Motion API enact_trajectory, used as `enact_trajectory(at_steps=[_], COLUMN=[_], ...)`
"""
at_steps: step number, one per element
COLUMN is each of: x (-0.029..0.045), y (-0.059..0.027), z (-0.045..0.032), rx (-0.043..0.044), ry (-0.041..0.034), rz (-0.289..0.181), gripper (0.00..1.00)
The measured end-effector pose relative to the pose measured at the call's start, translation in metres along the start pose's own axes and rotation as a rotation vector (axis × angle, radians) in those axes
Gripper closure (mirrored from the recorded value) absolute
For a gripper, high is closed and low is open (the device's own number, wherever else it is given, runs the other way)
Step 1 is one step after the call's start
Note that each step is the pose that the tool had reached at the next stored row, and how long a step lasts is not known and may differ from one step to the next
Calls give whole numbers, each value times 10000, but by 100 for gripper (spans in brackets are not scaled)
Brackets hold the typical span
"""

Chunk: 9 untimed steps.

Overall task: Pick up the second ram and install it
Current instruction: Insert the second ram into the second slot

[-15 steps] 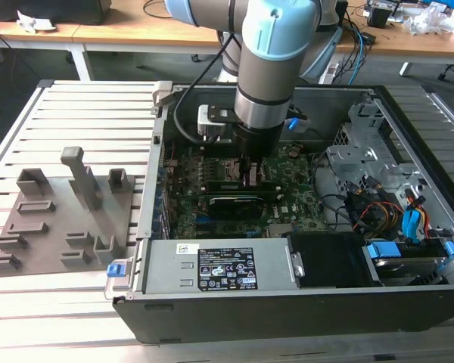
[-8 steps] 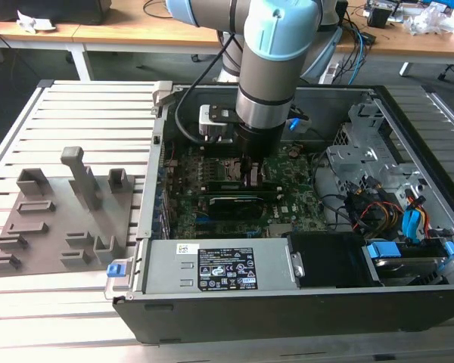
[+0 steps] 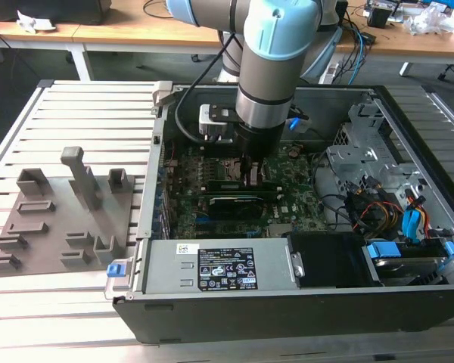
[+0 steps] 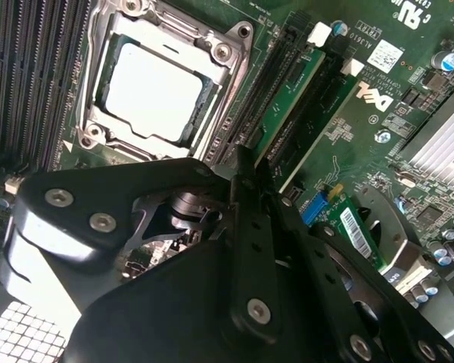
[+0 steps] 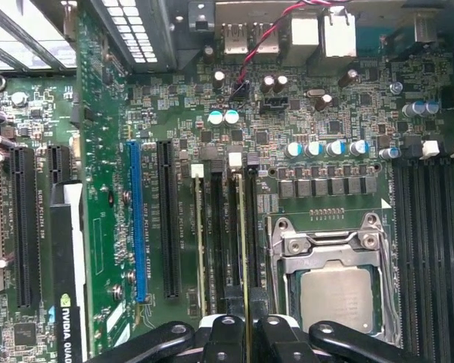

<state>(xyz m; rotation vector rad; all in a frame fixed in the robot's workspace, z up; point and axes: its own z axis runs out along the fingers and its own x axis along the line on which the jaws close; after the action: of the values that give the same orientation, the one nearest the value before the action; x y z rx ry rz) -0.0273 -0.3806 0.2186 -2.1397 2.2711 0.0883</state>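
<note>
The second ram (image 5: 244, 249) is a thin green stick standing on edge in a memory slot beside the CPU socket (image 5: 337, 295). Its green face (image 4: 291, 98) also shows in the second wrist view, running up to a white latch (image 4: 318, 32). My gripper (image 5: 247, 329) is down inside the computer case, over the motherboard (image 3: 287, 200), with its black fingers (image 4: 242, 227) pressed together on the near end of the stick. In the exterior view the gripper (image 3: 251, 175) hangs under the arm's wrist, at the slots.
Parallel black slots (image 5: 216, 242) flank the stick, with a blue slot (image 5: 136, 219) and a graphics card (image 5: 64, 249) further over. The power supply (image 3: 219, 266) and cables (image 3: 378, 204) crowd the case. A gray fixture plate (image 3: 60, 219) with upright blocks lies outside, at the exterior view's left.
</note>
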Motion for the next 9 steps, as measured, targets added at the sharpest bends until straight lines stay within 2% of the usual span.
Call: enact_trajectory(at_steps=[9], x=[-3], y=[0], z=[28], rx=[-2], ry=[-31], rz=[8], gripper=[86])
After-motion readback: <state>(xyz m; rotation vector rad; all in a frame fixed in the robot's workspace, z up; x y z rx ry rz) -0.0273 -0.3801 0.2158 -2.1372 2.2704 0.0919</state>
